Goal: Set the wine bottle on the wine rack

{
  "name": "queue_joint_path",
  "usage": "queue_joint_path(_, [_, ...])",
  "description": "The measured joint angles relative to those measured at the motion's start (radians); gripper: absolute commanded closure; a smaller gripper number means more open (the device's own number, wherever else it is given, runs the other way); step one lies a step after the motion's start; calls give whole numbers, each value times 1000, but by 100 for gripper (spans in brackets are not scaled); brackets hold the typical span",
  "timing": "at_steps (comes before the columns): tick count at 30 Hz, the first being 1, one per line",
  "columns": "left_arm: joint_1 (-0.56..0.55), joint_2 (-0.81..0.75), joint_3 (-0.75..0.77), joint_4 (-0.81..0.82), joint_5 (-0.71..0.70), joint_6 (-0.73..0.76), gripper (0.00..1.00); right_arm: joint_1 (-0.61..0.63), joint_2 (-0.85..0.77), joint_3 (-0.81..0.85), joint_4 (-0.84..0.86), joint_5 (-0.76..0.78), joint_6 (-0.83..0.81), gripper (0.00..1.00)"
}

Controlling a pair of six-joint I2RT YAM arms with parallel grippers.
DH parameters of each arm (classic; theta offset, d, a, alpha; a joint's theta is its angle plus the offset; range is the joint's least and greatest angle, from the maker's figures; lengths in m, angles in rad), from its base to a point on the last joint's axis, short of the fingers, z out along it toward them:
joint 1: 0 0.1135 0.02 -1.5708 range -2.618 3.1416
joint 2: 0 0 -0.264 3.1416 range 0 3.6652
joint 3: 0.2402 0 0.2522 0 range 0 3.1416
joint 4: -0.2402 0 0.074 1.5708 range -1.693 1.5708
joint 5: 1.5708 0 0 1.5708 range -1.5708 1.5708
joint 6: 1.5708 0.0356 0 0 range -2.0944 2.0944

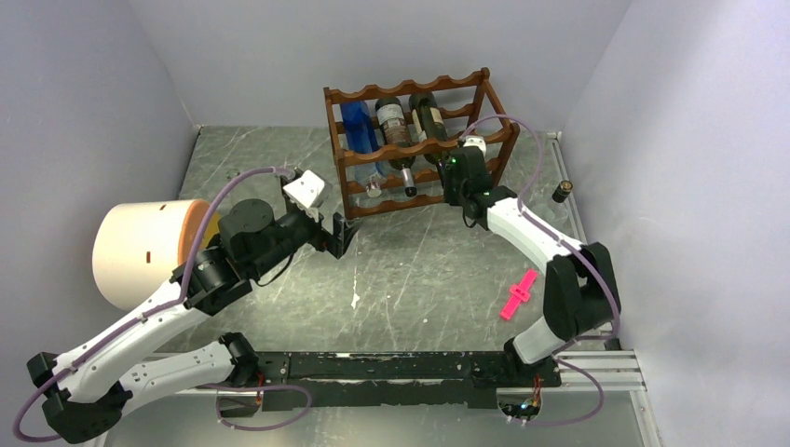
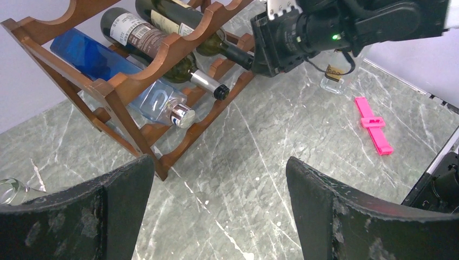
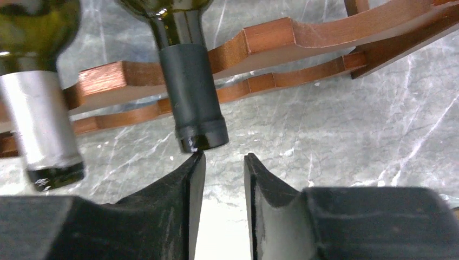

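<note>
The reddish-brown wine rack [image 1: 373,154] stands at the back of the table and holds three bottles. The dark green wine bottle [image 1: 430,116] lies in its third slot from the left, its black-capped neck [image 3: 192,92] sticking out toward me. My right gripper [image 1: 447,169] sits right at that neck's end. In the right wrist view its jaws [image 3: 224,160] are shut to a narrow gap with nothing between them, and one fingertip [image 3: 199,162] is against the cap's rim. My left gripper [image 2: 219,179] hangs open and empty over bare table, just in front of the rack's [image 2: 124,86] left foot.
A blue bottle [image 1: 359,126] and a labelled bottle with a silver cap [image 3: 46,119] share the rack. A cream cylinder [image 1: 140,251] lies at the left. A pink clip [image 1: 518,294] and a small dark-capped object [image 1: 562,191] sit on the right. Clear glass [image 2: 11,189] shows at the left wrist view's edge.
</note>
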Motion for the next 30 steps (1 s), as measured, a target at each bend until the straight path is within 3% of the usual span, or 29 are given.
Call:
queue_joint_path(7, [0, 2, 0, 0, 0, 0, 5, 0, -213, -31, -88, 1, 32, 43])
queue_joint_path(14, [0, -24, -3, 5, 9, 0, 5, -4, -429, 11, -256, 164, 57, 28])
queue_joint_path(23, [0, -58, -25, 21, 32, 0, 5, -70, -397, 245, -430, 435, 2, 24])
queue_joint_path(30, [0, -60, -41, 24, 44, -5, 5, -248, -357, 274, -467, 516, -9, 24])
